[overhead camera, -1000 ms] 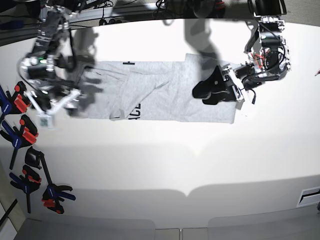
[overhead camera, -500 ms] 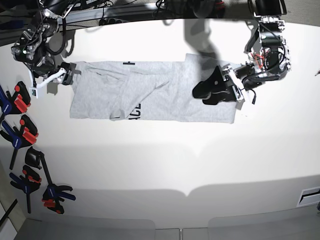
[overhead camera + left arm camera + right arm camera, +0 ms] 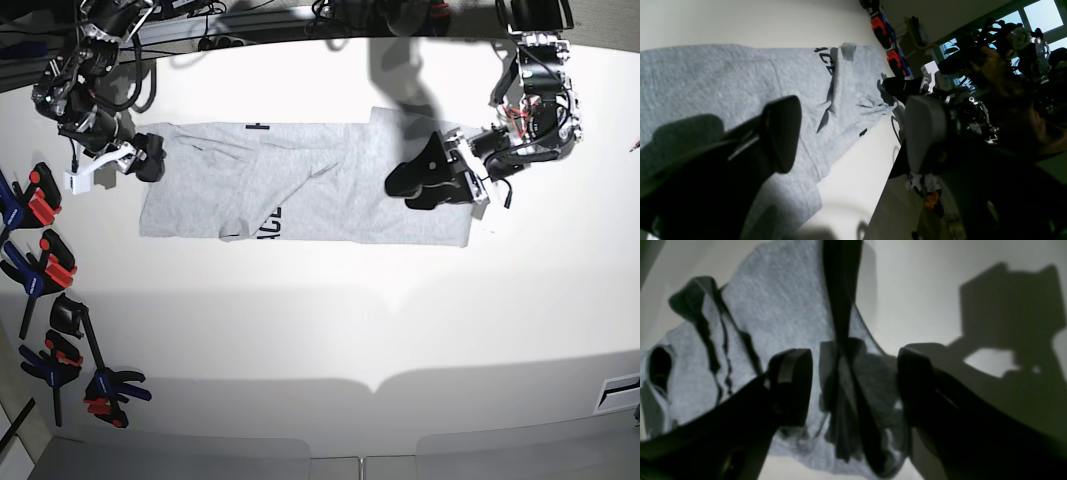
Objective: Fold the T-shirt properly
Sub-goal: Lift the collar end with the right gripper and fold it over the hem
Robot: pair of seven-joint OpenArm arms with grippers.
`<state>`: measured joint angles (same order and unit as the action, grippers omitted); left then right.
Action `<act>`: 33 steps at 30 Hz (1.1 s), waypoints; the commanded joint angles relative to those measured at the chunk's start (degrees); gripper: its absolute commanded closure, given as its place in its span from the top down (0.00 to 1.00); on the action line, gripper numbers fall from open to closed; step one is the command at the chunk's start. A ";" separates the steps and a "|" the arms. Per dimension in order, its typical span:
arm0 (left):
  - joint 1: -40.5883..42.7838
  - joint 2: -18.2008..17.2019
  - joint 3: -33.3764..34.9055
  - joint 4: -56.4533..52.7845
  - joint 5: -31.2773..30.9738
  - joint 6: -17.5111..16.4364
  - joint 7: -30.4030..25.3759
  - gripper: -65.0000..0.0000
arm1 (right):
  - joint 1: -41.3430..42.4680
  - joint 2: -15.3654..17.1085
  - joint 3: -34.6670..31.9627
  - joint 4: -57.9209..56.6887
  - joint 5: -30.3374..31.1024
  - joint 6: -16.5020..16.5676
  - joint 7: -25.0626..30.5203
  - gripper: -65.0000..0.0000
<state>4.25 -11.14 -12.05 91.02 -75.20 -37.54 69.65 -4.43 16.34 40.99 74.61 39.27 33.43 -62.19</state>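
The light grey T-shirt (image 3: pixel 300 185) lies folded into a long strip across the white table (image 3: pixel 330 330), with black lettering (image 3: pixel 272 225) at its near edge. My left gripper (image 3: pixel 412 188) hovers open over the strip's right end; in the left wrist view its fingers (image 3: pixel 780 133) spread wide above the T-shirt (image 3: pixel 706 80). My right gripper (image 3: pixel 140 160) is at the strip's far-left corner. In the right wrist view it (image 3: pixel 853 386) is open, and a bunched fold of the T-shirt (image 3: pixel 783 306) sits between its fingers (image 3: pixel 791 386), ungripped.
Several red, blue and black spring clamps (image 3: pixel 40 265) lie along the table's left edge, with more (image 3: pixel 100 385) nearer the front. Cables (image 3: pixel 215 30) run along the back edge. The table's front edge (image 3: pixel 370 385) is close by.
My right arm swung from the strip's near-left end toward the back, then moved right onto the shirt's far-left corner. The left arm and the shirt stayed still.
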 commanded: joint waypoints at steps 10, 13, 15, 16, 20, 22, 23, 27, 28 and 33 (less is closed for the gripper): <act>-0.76 -0.35 -0.13 1.01 -1.79 -0.79 -0.66 0.68 | 3.85 0.33 -2.43 -0.11 1.42 -0.35 -5.38 0.48; -0.74 -0.35 -0.13 1.01 -1.81 -1.97 -0.63 0.68 | 6.14 0.31 -4.17 -0.11 1.44 -0.55 -5.51 0.48; -0.74 -0.35 -0.13 1.01 -1.79 -1.95 -0.61 0.68 | 7.32 0.33 -5.86 -0.11 1.46 -1.22 -6.25 0.48; -0.74 -0.35 -0.13 1.01 -1.79 -1.95 -0.61 0.68 | 7.76 0.33 -6.73 -0.11 1.44 -1.33 -6.36 0.48; -0.74 -0.35 -0.13 1.01 -1.79 -1.95 -0.46 0.68 | 9.33 0.33 -9.22 -0.11 1.42 -1.31 -6.19 0.28; -0.74 -0.35 -0.13 1.01 -1.79 -1.95 -0.44 0.68 | 10.56 0.39 -9.07 -0.11 1.18 -1.33 -5.14 0.09; -0.74 -0.35 -0.13 1.01 -1.79 -1.95 -0.44 0.68 | 11.32 0.57 -8.83 -0.11 1.09 -1.33 -4.48 0.00; -0.72 -0.35 -0.13 1.01 -1.77 -1.95 -0.20 0.68 | 16.48 1.68 -6.38 -0.11 -5.55 -1.38 -2.97 0.00; -0.72 -0.35 -0.13 1.01 -1.77 -1.95 -0.15 0.68 | 18.14 1.92 -5.49 -0.11 -8.24 -1.46 -2.99 0.00; -0.74 -0.35 -0.13 1.01 -0.44 -1.95 0.17 0.68 | 23.43 3.52 -3.89 0.07 -7.45 -2.01 -5.07 0.00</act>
<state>4.25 -11.14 -12.05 91.02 -74.19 -39.09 70.54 17.74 19.22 37.21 73.67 30.50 31.46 -68.12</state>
